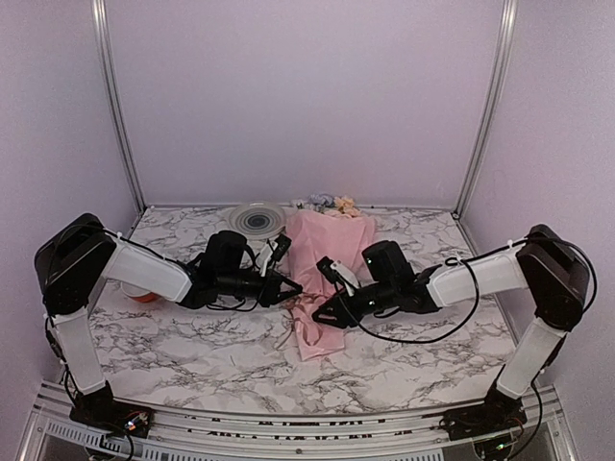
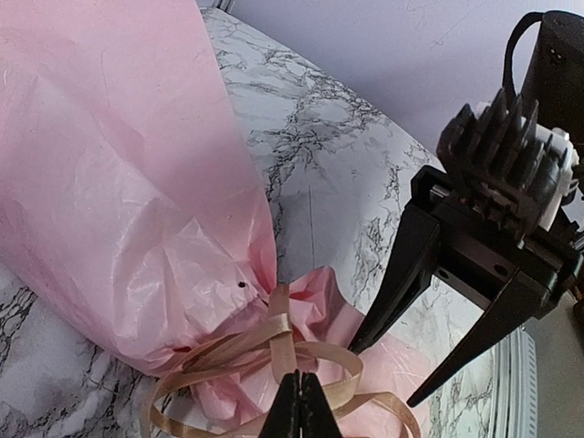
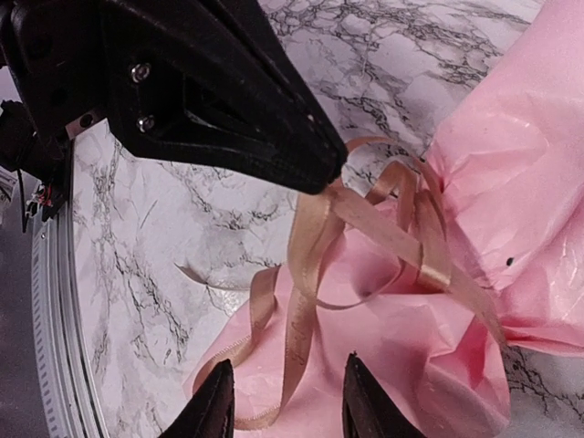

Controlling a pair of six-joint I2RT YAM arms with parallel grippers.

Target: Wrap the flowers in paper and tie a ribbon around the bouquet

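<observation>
The bouquet [image 1: 332, 245] lies on the marble table as a cone of pink paper [image 2: 119, 182], its narrow end toward me. The flowers' blooms [image 1: 325, 202] peek out at the far, wide end. The tan ribbon [image 2: 274, 351] is looped loosely around the pinched neck of the cone. My left gripper [image 2: 301, 401] is shut on a ribbon strand just beside the neck. My right gripper [image 3: 287, 360] is open over the paper's crumpled tail, and a hanging ribbon [image 3: 306, 301] strand runs between its fingers untouched. The two grippers' tips are close together.
A round grey dish [image 1: 258, 219] sits at the back of the table, left of the blooms. An orange-red object [image 1: 142, 296] shows partly under my left arm. Metal frame posts [image 1: 115, 106] and lilac walls enclose the table [image 1: 192, 355].
</observation>
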